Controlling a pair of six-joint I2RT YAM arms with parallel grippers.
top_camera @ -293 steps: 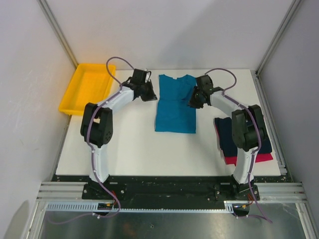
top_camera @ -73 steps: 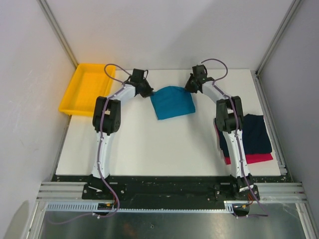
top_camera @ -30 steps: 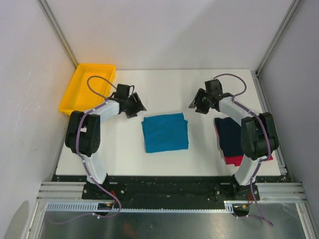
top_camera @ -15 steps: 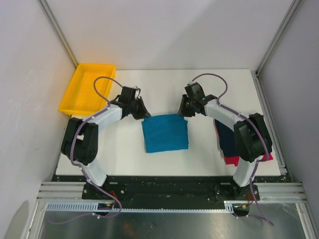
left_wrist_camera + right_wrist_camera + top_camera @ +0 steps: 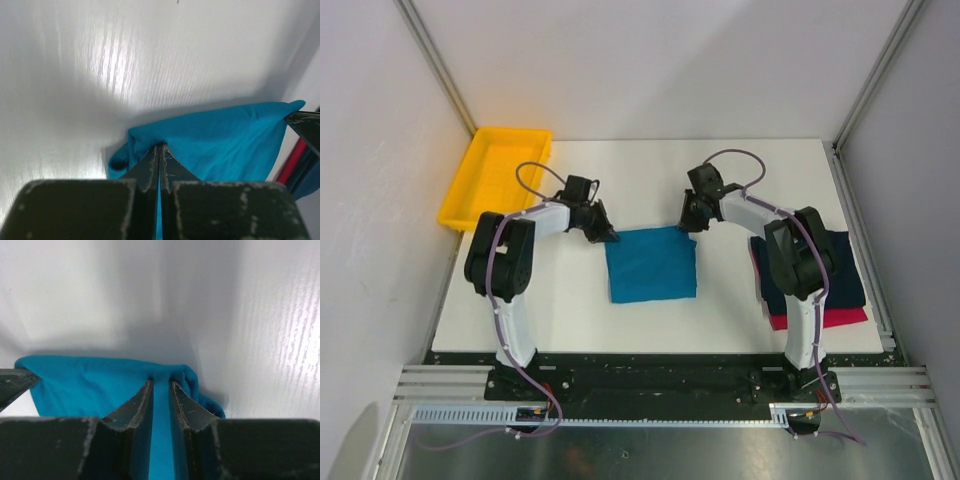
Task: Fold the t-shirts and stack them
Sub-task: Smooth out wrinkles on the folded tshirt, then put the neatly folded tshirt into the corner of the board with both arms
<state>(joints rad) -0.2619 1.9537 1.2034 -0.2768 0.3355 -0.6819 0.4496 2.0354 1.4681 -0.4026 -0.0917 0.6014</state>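
The teal-blue t-shirt [image 5: 651, 264] lies folded into a rough square at the table's middle. My left gripper [image 5: 607, 236] is at its far left corner; in the left wrist view the gripper [image 5: 160, 146] is shut on a pinch of the teal cloth [image 5: 225, 145]. My right gripper [image 5: 687, 226] is at the far right corner; in the right wrist view the gripper [image 5: 160, 382] is shut on bunched teal cloth [image 5: 85, 382]. The dark navy t-shirt [image 5: 832, 265] lies folded on the red-pink t-shirt [image 5: 825, 319] at the right.
A yellow plastic tray [image 5: 496, 176] sits at the far left corner of the white table [image 5: 550, 310]. Metal frame posts and grey walls close in the left, back and right sides. The navy and red-pink stack lies under the right arm's elbow.
Ten seconds ago the teal shirt lay flat and longer; it was then lifted, folded and laid nearer. In the last second both grippers moved inward onto its far corners and closed.
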